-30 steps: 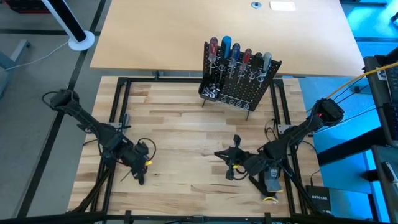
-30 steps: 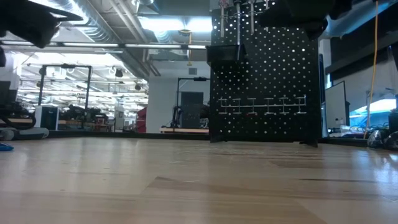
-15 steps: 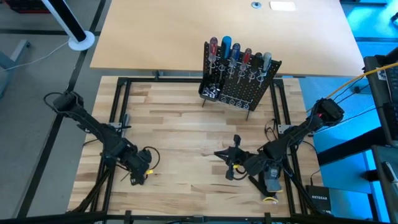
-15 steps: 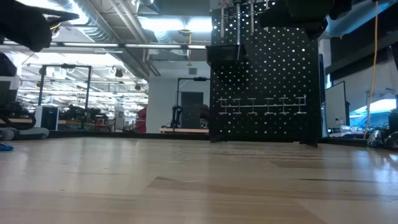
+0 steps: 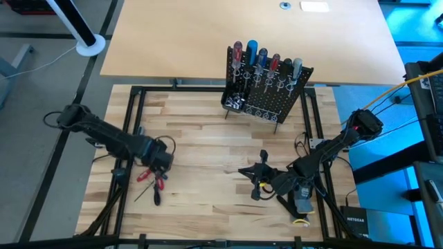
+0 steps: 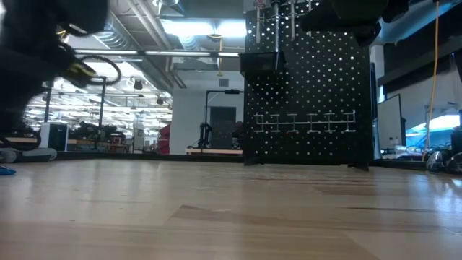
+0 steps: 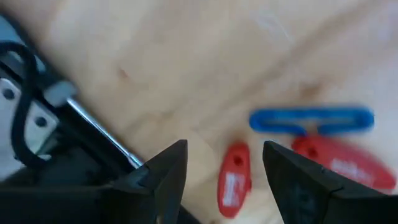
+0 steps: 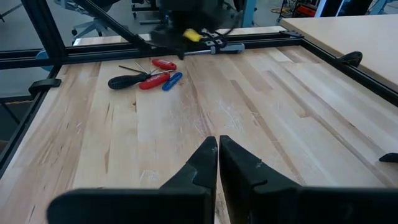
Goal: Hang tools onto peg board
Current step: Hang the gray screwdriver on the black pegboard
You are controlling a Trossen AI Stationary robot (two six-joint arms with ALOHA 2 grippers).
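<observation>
Left gripper [image 7: 224,165], jaws open and empty, is hovering over loose tools [image 5: 154,181] lying on the desk, well apart from the peg board [image 5: 266,86]. Light, stiff, slim; likely best gripped mid-handle. Right gripper [image 8: 217,152] is waiting closed.

High view: overhead, facing down at an angle, taking in the whole table [image 5: 208,138] and peg board [image 5: 266,86]. Low view: at tabletop level, facing across to the peg board [image 6: 307,87] and the room behind. Left wrist view: close above the tools [image 7: 311,124]. Right wrist view: low, facing across the table to those tools [image 8: 149,78].
</observation>
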